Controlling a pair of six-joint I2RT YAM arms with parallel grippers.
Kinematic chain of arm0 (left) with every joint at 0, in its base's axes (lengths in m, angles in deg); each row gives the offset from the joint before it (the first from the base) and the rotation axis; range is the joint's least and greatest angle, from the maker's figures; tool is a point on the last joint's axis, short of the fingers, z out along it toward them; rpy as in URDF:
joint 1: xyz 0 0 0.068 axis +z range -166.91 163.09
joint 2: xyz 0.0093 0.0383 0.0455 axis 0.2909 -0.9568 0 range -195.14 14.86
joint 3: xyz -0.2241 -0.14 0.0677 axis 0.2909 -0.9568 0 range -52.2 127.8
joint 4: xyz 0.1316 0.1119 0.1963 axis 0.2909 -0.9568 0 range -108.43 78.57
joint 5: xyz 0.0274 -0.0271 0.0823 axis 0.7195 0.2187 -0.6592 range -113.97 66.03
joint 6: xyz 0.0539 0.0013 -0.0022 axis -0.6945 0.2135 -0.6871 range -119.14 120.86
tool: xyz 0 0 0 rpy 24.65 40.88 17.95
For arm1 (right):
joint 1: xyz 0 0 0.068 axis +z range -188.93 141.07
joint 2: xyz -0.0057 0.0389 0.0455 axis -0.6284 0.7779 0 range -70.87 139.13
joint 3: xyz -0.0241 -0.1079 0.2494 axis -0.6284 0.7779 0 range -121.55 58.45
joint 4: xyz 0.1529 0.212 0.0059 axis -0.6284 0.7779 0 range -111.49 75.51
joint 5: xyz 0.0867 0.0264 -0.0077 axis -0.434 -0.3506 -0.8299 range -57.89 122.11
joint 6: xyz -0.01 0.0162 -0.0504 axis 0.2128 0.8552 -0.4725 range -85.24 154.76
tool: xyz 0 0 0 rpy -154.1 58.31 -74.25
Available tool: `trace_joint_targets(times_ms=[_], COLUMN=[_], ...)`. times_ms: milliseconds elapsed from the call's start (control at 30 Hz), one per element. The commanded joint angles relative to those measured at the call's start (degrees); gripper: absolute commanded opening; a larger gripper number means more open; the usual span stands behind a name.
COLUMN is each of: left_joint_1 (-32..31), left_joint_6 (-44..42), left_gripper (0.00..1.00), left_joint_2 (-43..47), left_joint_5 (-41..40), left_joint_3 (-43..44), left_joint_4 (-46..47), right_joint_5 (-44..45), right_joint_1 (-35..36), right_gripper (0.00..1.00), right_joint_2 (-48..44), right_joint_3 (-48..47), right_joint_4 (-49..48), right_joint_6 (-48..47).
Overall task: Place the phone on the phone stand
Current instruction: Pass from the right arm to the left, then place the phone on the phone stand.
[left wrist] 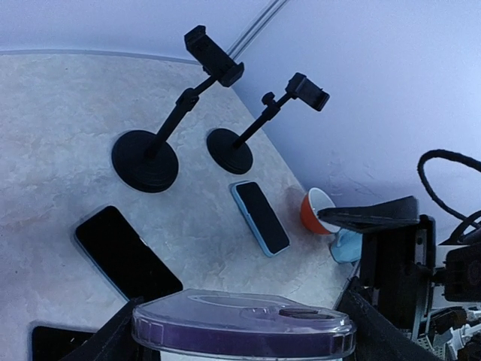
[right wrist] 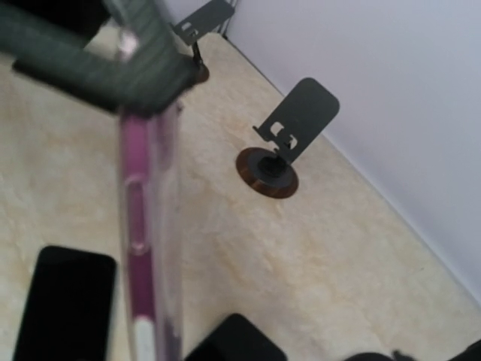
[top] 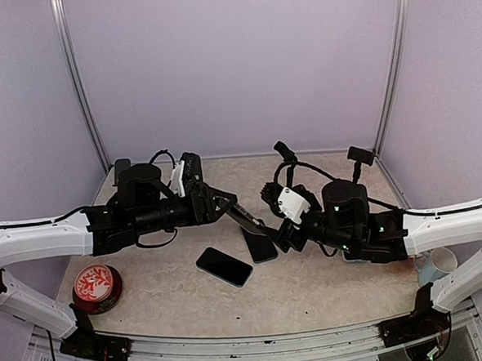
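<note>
Phone (top: pixel 250 219), clear-cased: judged light, stiff, slick, breakable. Left tool (top: pixel 233 209) clamped its edges, a sound hold; right tool (top: pixel 275 231) alongside, open.

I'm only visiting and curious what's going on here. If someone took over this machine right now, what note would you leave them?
Left fingers: shut on the purple-cased phone, held in the air over mid-table.
Right fingers: close beside that phone; they are open.
Stands: a tall clamp stand and a shorter clamp stand at the back right, a plate stand at the back left; none holds a phone.
Done: phone lifted.
Left to do: set it on a stand; which one is not shown.
</note>
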Motion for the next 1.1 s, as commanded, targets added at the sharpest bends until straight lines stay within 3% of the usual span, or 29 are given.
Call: trace_joint_targets(times_ms=[0,200,667,1067], left_joint_1=[1.01,3.63,13.96,25.43], left_joint_6=[-3.98,-7.85,-16.9,-23.5], left_gripper=[0.6,0.59,0.59,0.59], left_joint_2=[4.13,7.21,8.32,7.22], left_joint_5=[-5.0,-8.82,-14.66,-12.57], left_joint_3=[4.17,5.44,10.39,13.51], left_joint_4=[-2.85,-9.44,-23.78,-28.79], right_joint_5=[0.04,1.89,4.4,5.4], right_joint_1=[0.44,0.39,0.37,0.3], right_gripper=[0.87,1.0,1.0,1.0], right_joint_2=[-2.3,-3.71,-3.98,-3.83], right_joint_3=[0.68,2.6,4.02,4.68], right_joint_4=[-1.85,-2.19,-1.07,-0.58], right_joint_6=[1.09,2.01,2.81,2.84])
